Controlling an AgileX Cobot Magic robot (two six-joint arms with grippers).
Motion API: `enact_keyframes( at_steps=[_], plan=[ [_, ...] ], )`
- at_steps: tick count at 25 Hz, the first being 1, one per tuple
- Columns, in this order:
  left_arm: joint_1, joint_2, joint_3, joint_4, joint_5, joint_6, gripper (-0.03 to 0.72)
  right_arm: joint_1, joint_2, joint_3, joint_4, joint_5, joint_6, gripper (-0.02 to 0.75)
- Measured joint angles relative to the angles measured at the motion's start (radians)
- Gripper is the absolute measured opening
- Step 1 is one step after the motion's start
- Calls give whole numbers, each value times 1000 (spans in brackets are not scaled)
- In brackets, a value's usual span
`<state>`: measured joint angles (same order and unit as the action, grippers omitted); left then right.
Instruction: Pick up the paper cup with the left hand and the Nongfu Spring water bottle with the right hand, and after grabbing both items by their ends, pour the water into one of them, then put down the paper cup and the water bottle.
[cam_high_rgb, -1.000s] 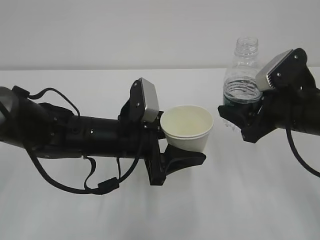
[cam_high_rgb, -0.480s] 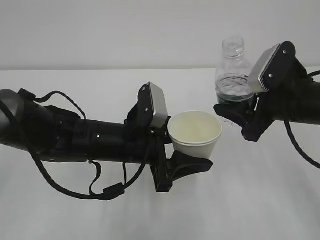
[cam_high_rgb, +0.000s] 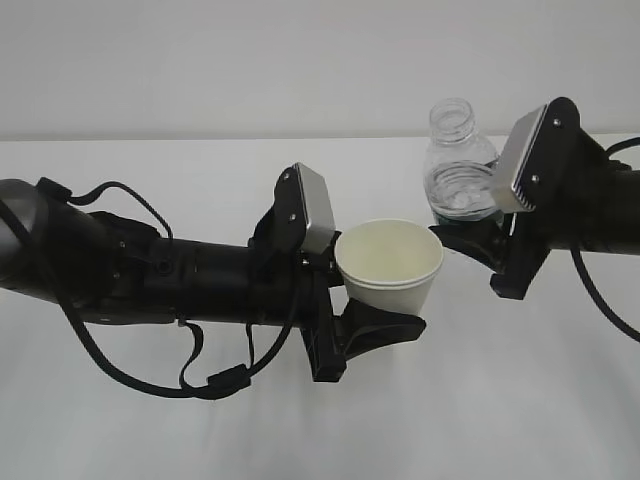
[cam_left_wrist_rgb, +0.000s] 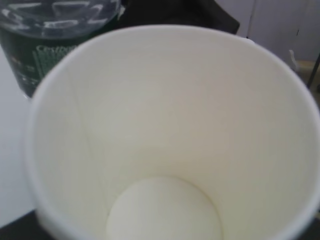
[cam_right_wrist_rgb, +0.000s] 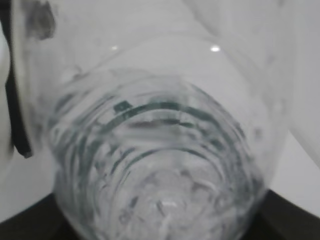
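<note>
Both pick-ups look done: the cup (cam_high_rgb: 390, 265) and the bottle (cam_high_rgb: 460, 165) are each held clear of the white surface (cam_high_rgb: 500, 400), side by side near its middle, with the far edge behind them. The pour has not visibly begun. The left wrist view shows the inside of the cup dry and empty, and the water (cam_high_rgb: 462, 195) sits in the lower part of the bottle. Pouring and setting both down are left.

The left hand (cam_high_rgb: 365, 305) reaches in from the left edge, forearm nearly level and low over the surface. Its jaws stand fairly wide, closed round the lower part of the cup, which leans slightly with its mouth up and toward the camera.

The right hand (cam_high_rgb: 490, 245) comes in from the right edge, wrist a little higher than the left. Its jaws, about as wide, grip the bottle at its labelled lower body. The bottle tilts slightly left, its open neck above and just right of the cup's rim, near but apart from it.
</note>
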<state>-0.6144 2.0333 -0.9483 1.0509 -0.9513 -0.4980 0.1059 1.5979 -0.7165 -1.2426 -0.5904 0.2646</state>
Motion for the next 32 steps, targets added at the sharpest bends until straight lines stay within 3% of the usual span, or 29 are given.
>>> enact_keyframes(
  at_steps=[8,18,32],
  plan=[
    [0,0,0,10,0,-10,466,0,0,0,-4,0,-118,482],
    [0,0,0,103,-26,-99,465,0,0,0,-4,26,-194,482],
    [0,0,0,106,-27,-102,465,0,0,0,-4,58,-353,482]
  ],
)
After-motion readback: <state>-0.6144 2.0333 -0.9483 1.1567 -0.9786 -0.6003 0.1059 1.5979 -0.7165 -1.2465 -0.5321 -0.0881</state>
